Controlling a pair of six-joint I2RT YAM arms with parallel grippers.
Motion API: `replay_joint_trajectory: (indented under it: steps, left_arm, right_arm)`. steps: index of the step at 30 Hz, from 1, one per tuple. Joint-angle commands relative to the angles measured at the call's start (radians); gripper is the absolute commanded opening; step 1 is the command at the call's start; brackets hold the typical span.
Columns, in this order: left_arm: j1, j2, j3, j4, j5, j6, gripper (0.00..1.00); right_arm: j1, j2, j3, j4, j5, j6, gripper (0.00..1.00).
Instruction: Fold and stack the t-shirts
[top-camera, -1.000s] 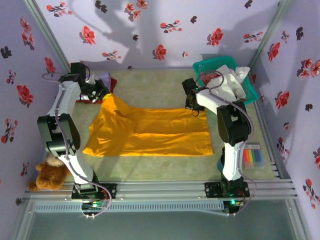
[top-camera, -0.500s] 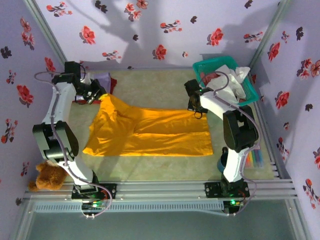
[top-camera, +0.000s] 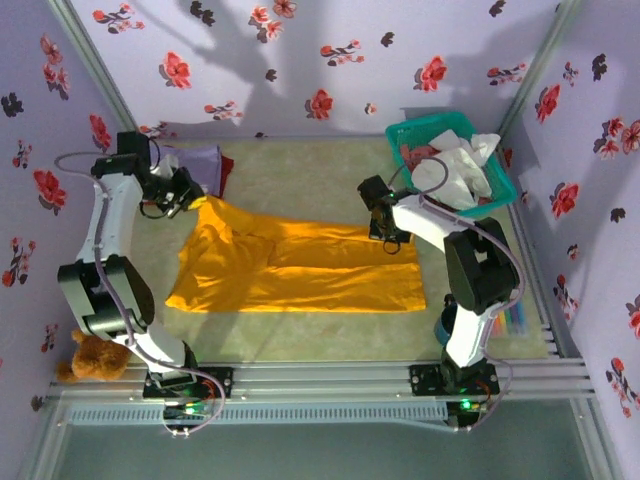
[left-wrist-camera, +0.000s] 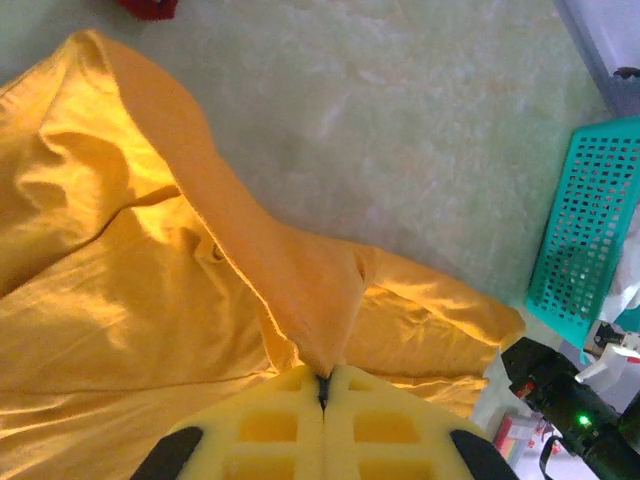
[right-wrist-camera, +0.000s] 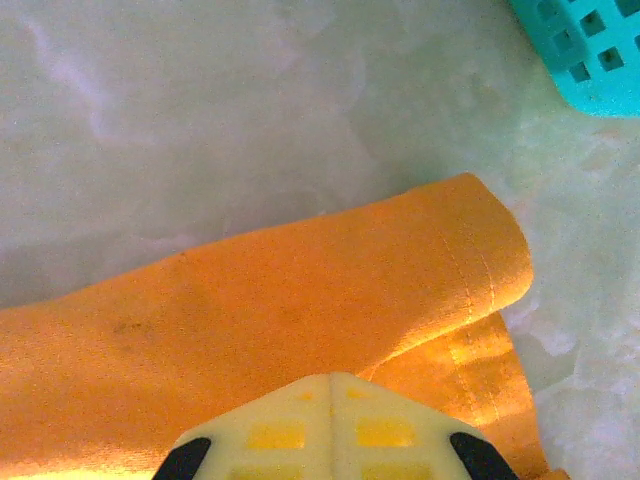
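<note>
One rumpled, soft orange-yellow t-shirt (top-camera: 300, 265)

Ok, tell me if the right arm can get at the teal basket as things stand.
Probably yes: the teal basket sits just beyond the right gripper, bare table between. But the gripper is shut on the orange t-shirt, so it must let go first.

Orange t-shirt (right-wrist-camera: 250, 300) and teal basket (right-wrist-camera: 625, 85) run off the right wrist view.
</note>
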Motion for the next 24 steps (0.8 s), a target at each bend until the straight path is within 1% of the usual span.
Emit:
replay_joint_trajectory:
  steps: [1, 4, 7, 16, 20, 23, 24]
  left_arm:
    - [0.022, -0.046, -0.033, -0.033, -0.007, 0.034, 0.00]
    - [0.026, -0.063, -0.059, -0.034, -0.007, 0.039, 0.00]
    - [0.030, -0.074, -0.079, -0.030, -0.007, 0.040, 0.00]
    - [0.037, -0.088, -0.073, -0.065, -0.008, 0.061, 0.00]
    - [0.047, -0.107, -0.094, -0.074, -0.013, 0.068, 0.00]
    - [0.051, -0.117, -0.110, -0.078, -0.014, 0.072, 0.00]
    - [0.052, -0.119, -0.118, -0.079, -0.014, 0.075, 0.00]
  right_arm:
    - [0.022, -0.032, -0.014, -0.058, 0.015, 0.038, 0.00]
    - [0.049, -0.055, -0.022, -0.073, 0.064, 0.035, 0.00]
    - [0.052, -0.076, -0.024, -0.100, 0.074, 0.029, 0.00]
    - [0.054, -0.127, -0.056, -0.170, 0.056, 0.000, 0.00]
    - [0.052, -0.126, -0.050, -0.200, 0.110, -0.023, 0.00]
    - [0.042, -0.125, -0.034, -0.198, 0.115, -0.054, 0.00]
    - [0.041, -0.112, -0.018, -0.211, 0.135, -0.069, 0.00]
